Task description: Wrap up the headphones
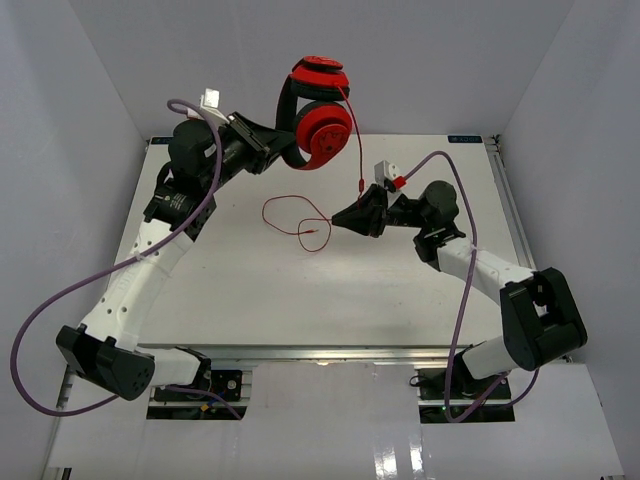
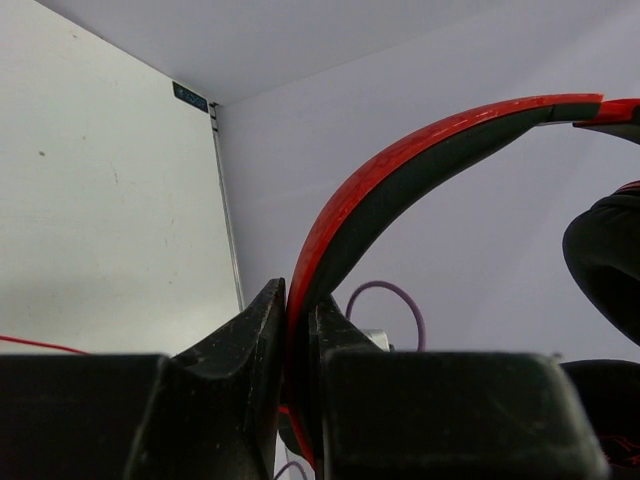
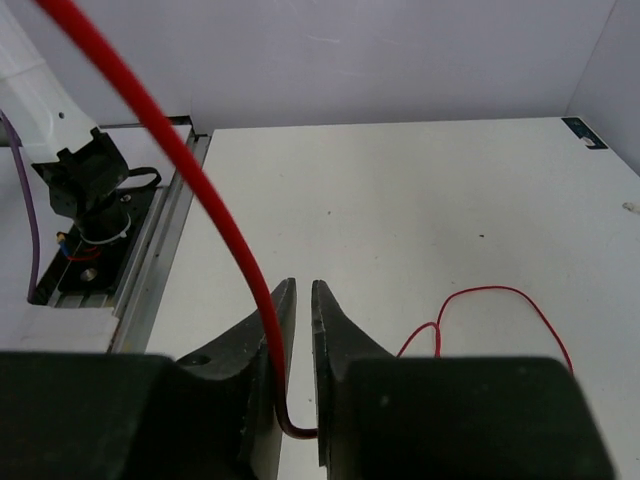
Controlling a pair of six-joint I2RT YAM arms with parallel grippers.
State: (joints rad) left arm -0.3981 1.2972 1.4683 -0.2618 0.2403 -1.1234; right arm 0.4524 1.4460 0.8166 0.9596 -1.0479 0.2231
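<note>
Gripping the headband, clamped the left gripper [image 1: 268, 150] narrow on the headphones [image 1: 318, 120], high over the table's [image 1: 250, 300] far edge, cups facing the table's right side. Pinched the cord [image 1: 357, 150] in the nearly closed right gripper [image 1: 345, 218] over the table's middle, probably the nearer arm for winding. Stretched steeply from there up to the cups, slack looped on the table.

Bright, even light covers the flat white table [image 1: 300, 300]. Shadows on it are faint; glare shines just in front.
</note>
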